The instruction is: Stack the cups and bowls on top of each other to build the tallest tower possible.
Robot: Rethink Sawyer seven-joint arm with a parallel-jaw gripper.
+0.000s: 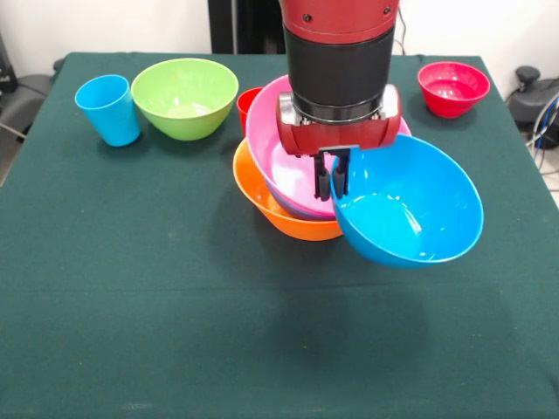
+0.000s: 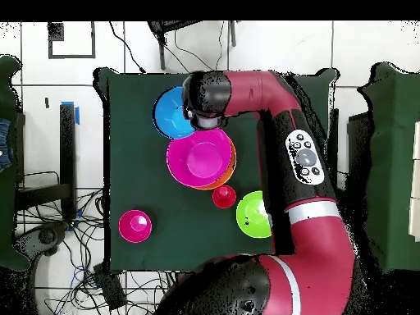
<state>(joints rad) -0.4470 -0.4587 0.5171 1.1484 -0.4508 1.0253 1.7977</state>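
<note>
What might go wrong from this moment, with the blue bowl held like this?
1. The end effector pinches the blue bowl only at its rim, and the bowl hangs tilted, so it may slip or swing.
2. The pink bowl already sits askew in the orange bowl; adding another could push the tower over.
3. The red cup stands close behind and might get knocked.

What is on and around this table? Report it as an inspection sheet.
Surface: table, covered in dark green cloth.
Job's things: pink bowl nested in orange bowl, mid-table; blue bowl tilted, held beside them; green bowl, light blue cup and small red bowl standing apart; red cup partly hidden behind the pink bowl.
Clutter: nothing seen.
Grippers: gripper shut on the blue bowl's rim.
Cables: cables loose on the floor beside the table.
Surroundings: white tiled floor.
</note>
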